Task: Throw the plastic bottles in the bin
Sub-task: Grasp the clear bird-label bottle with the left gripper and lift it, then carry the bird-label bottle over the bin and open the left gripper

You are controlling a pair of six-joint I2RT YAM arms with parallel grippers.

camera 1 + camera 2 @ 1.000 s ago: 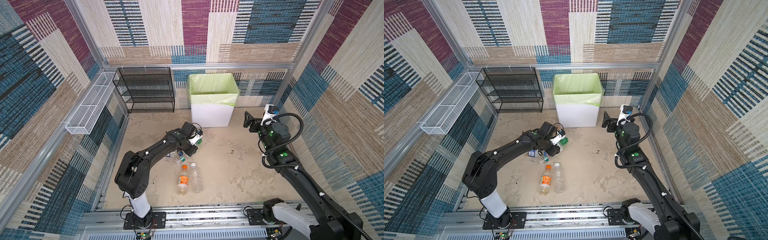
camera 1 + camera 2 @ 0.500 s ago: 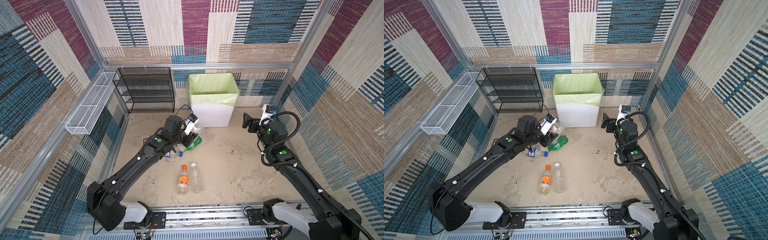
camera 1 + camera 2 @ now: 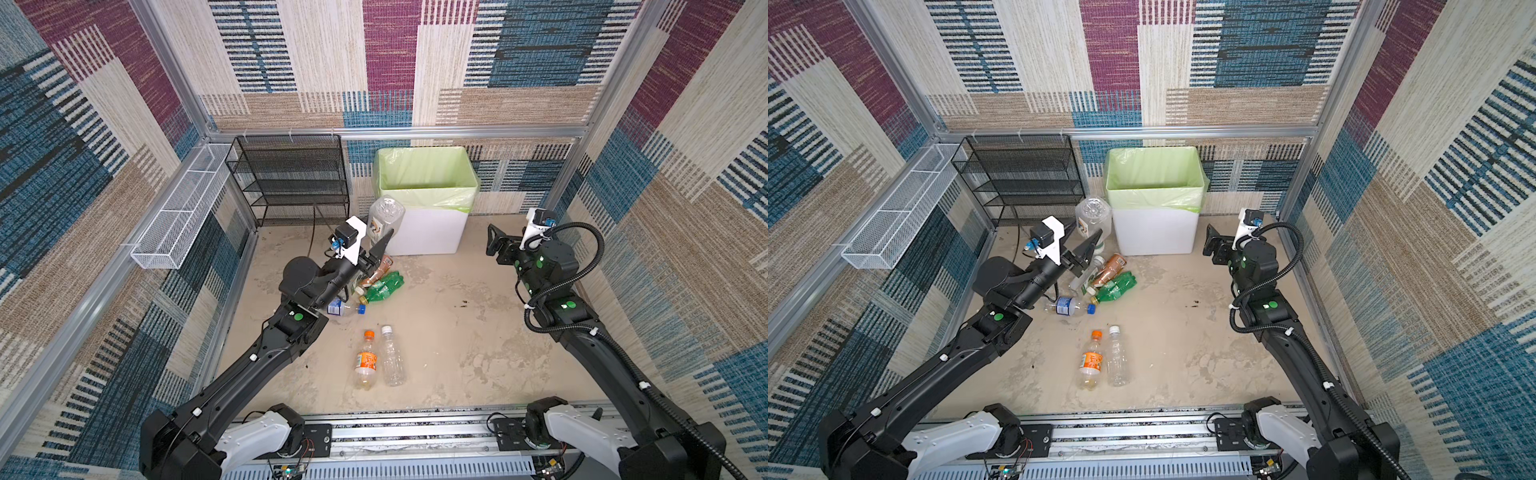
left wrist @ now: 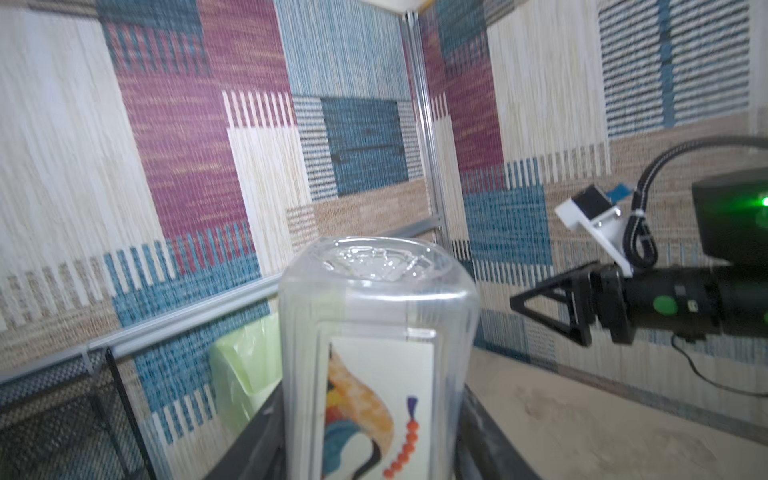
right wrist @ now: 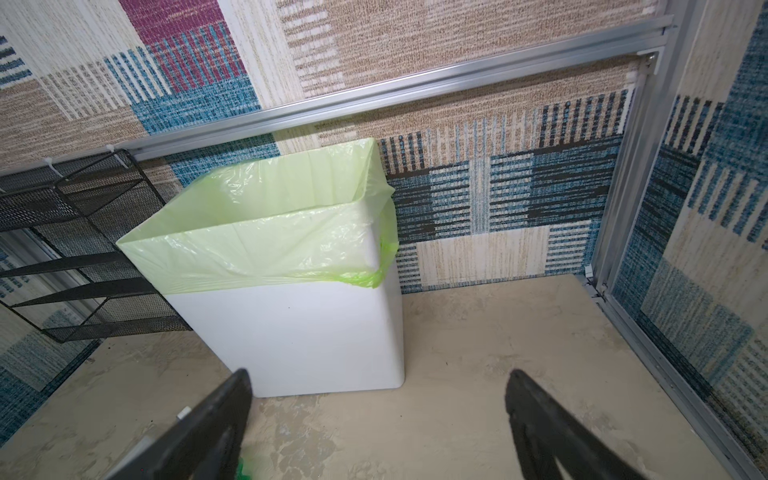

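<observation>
Grip first: my left claw (image 3: 374, 246) is pinched tight on a clear bottle (image 3: 385, 216), base up, off the floor by the near left corner of the bin (image 3: 424, 235). Left wrist cam gives its label art clearly; top views only a sliver. Top views alone show the floor lot: green bottle (image 3: 384, 286), brown bottle (image 3: 381, 268) & blue-cap bottle (image 3: 341, 308) by my claw, orange-label bottle (image 3: 365, 360) + plain bottle (image 3: 392, 359) nearer. Right claw (image 5: 379, 374) gapes wide, empty, right of bin.
</observation>
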